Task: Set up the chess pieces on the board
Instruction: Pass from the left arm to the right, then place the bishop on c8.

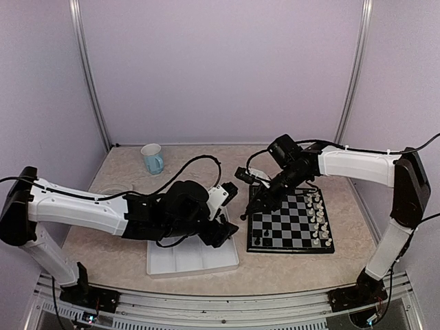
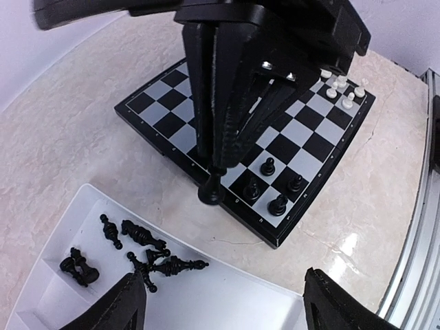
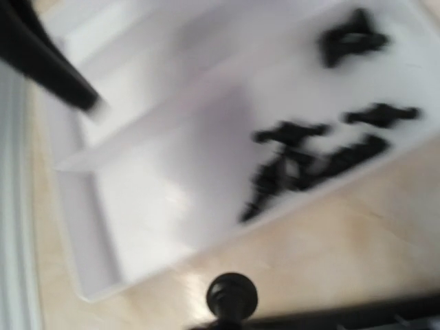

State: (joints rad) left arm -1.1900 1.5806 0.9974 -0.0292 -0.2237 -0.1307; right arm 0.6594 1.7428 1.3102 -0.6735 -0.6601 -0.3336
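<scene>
Black plastic chess pieces (image 2: 141,237), tiny, light, probably slick, lay in a white tray (image 2: 75,220); right gripper (image 2: 215,165) pinched one black piece (image 2: 211,192) by its top; left gripper (image 2: 223,292) gaped empty.

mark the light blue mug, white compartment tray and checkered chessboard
light blue mug (image 1: 154,163), top external view, side wall
white plastic compartment tray (image 1: 196,260), top external view, bare floor
checkered chessboard (image 1: 293,221), top external view, bare square

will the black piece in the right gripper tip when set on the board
Probably not: the black piece flares at its base, and pawns on the board stand upright. Tall and slim, it could tip if released tilted; those in the tray lie flat.
</scene>
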